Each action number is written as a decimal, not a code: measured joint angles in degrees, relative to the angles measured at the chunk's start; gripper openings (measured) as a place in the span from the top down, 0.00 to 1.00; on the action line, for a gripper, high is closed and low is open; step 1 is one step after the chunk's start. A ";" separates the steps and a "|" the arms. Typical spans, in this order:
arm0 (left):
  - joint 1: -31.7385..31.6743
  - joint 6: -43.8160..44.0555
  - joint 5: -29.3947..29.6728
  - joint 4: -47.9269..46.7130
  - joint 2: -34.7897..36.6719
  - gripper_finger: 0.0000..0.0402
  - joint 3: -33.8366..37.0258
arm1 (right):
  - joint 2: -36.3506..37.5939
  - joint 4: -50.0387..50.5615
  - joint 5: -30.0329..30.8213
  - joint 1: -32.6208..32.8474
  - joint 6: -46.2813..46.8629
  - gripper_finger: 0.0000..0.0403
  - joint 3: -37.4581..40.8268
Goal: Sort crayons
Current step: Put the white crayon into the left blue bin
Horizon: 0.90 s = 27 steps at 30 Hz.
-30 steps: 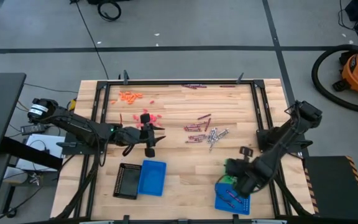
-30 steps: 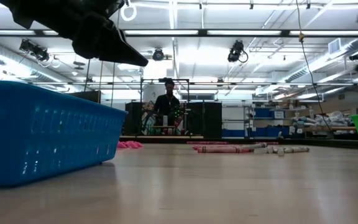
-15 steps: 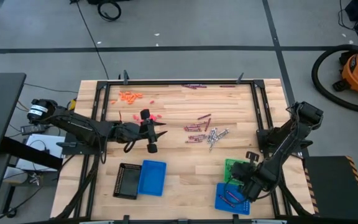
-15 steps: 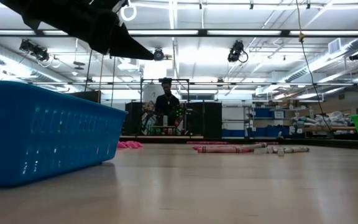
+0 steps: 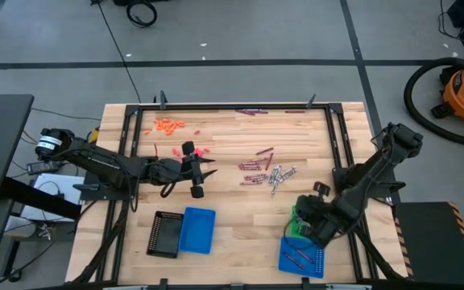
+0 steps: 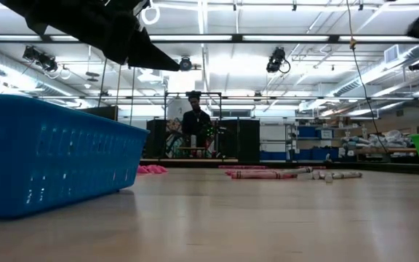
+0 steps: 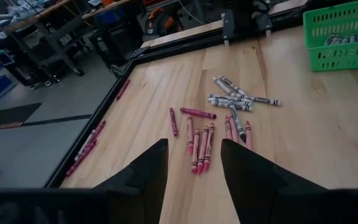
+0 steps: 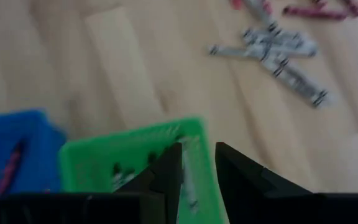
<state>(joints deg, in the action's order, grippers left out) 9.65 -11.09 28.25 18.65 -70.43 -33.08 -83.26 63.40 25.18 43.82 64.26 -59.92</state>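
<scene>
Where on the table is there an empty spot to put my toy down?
Bare wood lies between the left blue tray and the green tray, and along the far edge between the orange crayons and purple crayons. The middle is crowded with purple and grey crayons.

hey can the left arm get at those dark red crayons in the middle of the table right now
Probably yes. The left gripper hovers open, pointed at the dark red crayons, with only bare wood between them. The right gripper is off over the green tray.
</scene>
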 joint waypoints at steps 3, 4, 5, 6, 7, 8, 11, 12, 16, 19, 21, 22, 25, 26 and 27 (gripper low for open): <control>0.00 0.29 -0.02 -0.14 0.00 0.60 0.00 | -0.39 -0.42 1.05 -4.36 -6.24 0.74 0.04; 0.00 0.54 -0.02 -0.34 0.00 0.60 0.00 | -0.52 -0.54 1.16 -5.88 -8.30 0.74 0.04; 0.00 0.57 -0.02 -0.52 0.00 0.60 0.00 | -0.61 -0.81 1.13 -7.73 -10.55 0.74 0.05; 0.00 0.61 -0.02 -0.59 0.00 0.60 0.00 | -0.75 -1.60 0.74 -9.73 -13.23 0.74 0.04; 0.00 0.91 -0.02 -0.55 0.00 0.60 0.00 | -1.04 -2.76 0.10 -11.57 -16.13 0.74 0.04; 0.00 1.24 -0.02 -0.55 0.00 0.60 0.00 | -1.63 -4.11 -0.79 -13.55 -19.42 0.74 0.04; 0.19 1.44 -0.02 -0.73 0.00 0.60 0.00 | -3.67 -9.15 -3.70 -18.40 -30.07 0.74 0.04; 0.22 1.48 -0.02 -0.74 0.00 0.60 0.00 | -4.42 -10.61 -4.57 -19.78 -33.25 0.74 0.04; 0.22 1.65 -0.04 -1.16 0.00 0.60 0.00 | -7.27 -13.58 -9.02 -24.85 -44.99 0.74 0.04; 0.22 2.05 -0.04 -1.36 0.00 0.60 0.00 | -9.57 -15.20 -12.66 -27.47 -53.02 0.74 -0.05; 0.22 2.05 -0.03 -1.37 0.00 0.60 0.00 | -11.48 -14.92 -15.01 -29.10 -56.37 0.74 -0.87; 0.22 2.05 -0.02 -1.40 0.00 0.60 0.00 | -12.61 -14.77 -16.16 -29.84 -57.93 0.74 -1.49; 0.22 2.05 -0.03 -1.49 0.00 0.60 0.00 | -16.54 -11.96 -16.71 -31.31 -62.61 0.74 -4.47; 0.22 2.05 -0.03 -1.57 0.00 0.60 0.00 | -17.80 -10.84 -16.61 -31.61 -64.10 0.74 -5.75; 0.22 2.05 -0.02 -1.67 0.00 0.60 0.00 | -18.96 -9.44 -16.24 -31.80 -65.54 0.74 -6.99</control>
<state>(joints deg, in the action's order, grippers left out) 9.87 -9.04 28.23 16.98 -70.43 -33.08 -102.23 53.96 8.94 12.01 -1.27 -66.91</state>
